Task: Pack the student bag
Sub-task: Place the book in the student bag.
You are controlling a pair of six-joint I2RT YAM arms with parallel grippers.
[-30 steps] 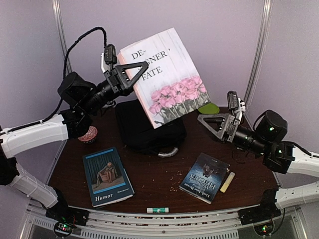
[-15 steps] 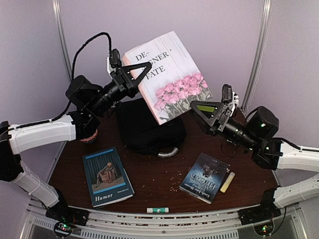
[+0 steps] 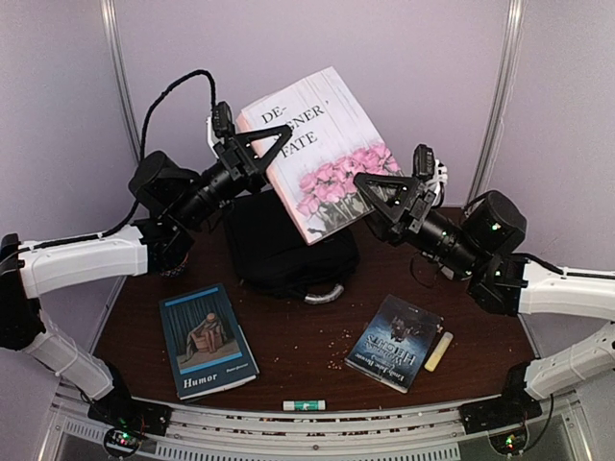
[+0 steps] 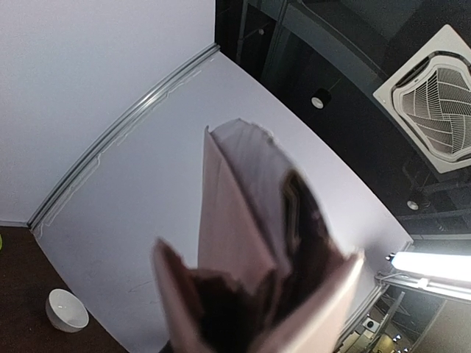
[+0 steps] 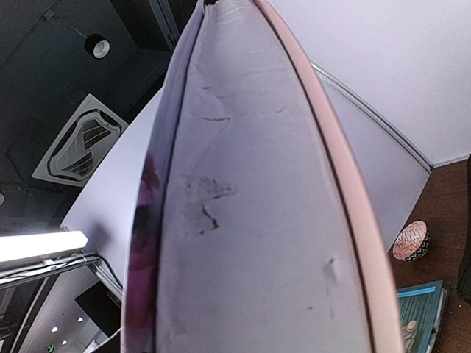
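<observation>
One student bag [image 3: 279, 252] beneath raised left hand [image 3: 252, 136]

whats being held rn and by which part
The rose-cover book, left gripper clamping its left edge; right gripper at its lower right edge, grip unclear.

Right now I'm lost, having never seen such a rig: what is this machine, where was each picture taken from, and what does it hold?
These are two robot arms bolted at the near edge of the table, each ending in a two-fingered pincer. The wide picture comes from a fixed camera above and behind them. The other two come from cameras on the wrists, so close that the book looms large in them. The left pincer holds a large rose-covered book in the air above the black student bag. The right pincer is at the book's lower right edge; whether it grips, I cannot tell. On the table also lie a Humor book, a dark book, a pale yellow piece and a white stick.
</observation>
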